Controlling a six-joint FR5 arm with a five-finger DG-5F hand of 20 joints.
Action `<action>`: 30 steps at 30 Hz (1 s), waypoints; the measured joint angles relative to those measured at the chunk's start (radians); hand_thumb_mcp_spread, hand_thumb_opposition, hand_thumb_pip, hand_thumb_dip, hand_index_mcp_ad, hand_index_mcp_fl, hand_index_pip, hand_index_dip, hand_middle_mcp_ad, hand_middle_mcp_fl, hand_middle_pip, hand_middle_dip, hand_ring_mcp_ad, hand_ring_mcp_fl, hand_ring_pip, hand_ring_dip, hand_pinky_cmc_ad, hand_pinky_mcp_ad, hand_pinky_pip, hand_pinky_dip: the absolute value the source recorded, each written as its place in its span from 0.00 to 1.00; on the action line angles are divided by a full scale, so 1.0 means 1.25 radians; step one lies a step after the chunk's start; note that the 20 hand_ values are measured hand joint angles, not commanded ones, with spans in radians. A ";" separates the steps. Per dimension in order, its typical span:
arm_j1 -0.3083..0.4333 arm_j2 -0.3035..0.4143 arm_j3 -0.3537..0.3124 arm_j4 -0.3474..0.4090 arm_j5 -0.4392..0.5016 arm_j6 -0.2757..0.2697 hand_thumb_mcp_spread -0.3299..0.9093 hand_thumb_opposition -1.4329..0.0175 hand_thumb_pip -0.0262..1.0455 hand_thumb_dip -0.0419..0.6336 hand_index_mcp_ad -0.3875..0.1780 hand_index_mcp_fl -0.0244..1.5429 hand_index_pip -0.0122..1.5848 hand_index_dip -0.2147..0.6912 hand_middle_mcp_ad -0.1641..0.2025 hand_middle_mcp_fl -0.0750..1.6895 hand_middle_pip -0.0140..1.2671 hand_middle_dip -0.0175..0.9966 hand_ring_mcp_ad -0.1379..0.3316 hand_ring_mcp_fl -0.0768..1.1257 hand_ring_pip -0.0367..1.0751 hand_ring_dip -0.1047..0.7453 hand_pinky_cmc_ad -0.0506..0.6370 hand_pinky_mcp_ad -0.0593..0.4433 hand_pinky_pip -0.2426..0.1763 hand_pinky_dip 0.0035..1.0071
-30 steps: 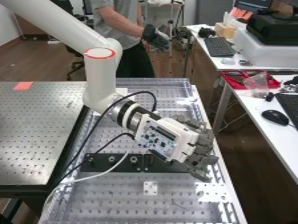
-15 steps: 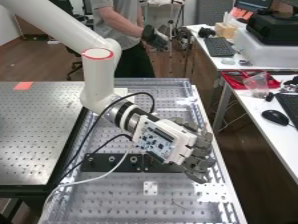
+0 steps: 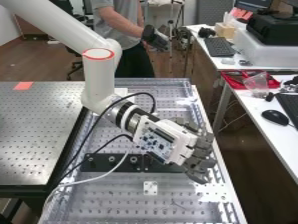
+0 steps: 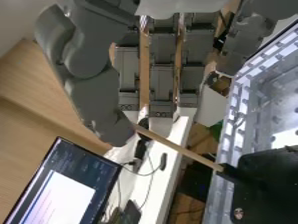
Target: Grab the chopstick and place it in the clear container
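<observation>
Perforated metal bench top below and around me, high view. Across it, by the wrist side of my palm, a black bar with round fittings. Small white plate on the bench, near, toward the bench's near end. Further off behind my wrist, a second perforated table, orange patch at its far edge. Out past my fingertips, well apart: white desk with a computer mouse, and a red tray beyond that.

My hand is over the bench, tilted, its back with the circuit board facing up. Fingers reach out and somewhat down toward the bench's desk-side edge, mostly curled, gaps between some of them.

Wrist view: fingers bent toward the palm, side by side; the nearest digit large and set off from the others. Chopstick slants away from beside that digit's tip; its other end meets a black form I can't identify. No grip that I can make out; whether the tip touches the stick, can't tell. Beyond the same digit's tip, a monitor. Loose cables past the chopstick.
</observation>
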 joint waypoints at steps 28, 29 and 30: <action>0.012 0.000 0.002 0.077 0.063 -0.064 0.86 0.32 0.49 0.48 0.65 0.49 0.78 0.23 0.46 0.68 0.58 0.80 0.43 0.77 0.14 0.77 0.66 0.61 0.72 0.15; 0.011 0.001 0.007 0.077 0.062 -0.069 0.86 0.32 0.49 0.48 0.65 0.49 0.77 0.23 0.46 0.68 0.57 0.80 0.43 0.77 0.14 0.77 0.66 0.61 0.72 0.15; 0.010 0.001 0.008 0.077 0.061 -0.071 0.86 0.32 0.49 0.48 0.65 0.49 0.77 0.23 0.46 0.69 0.56 0.79 0.44 0.77 0.14 0.77 0.66 0.61 0.72 0.15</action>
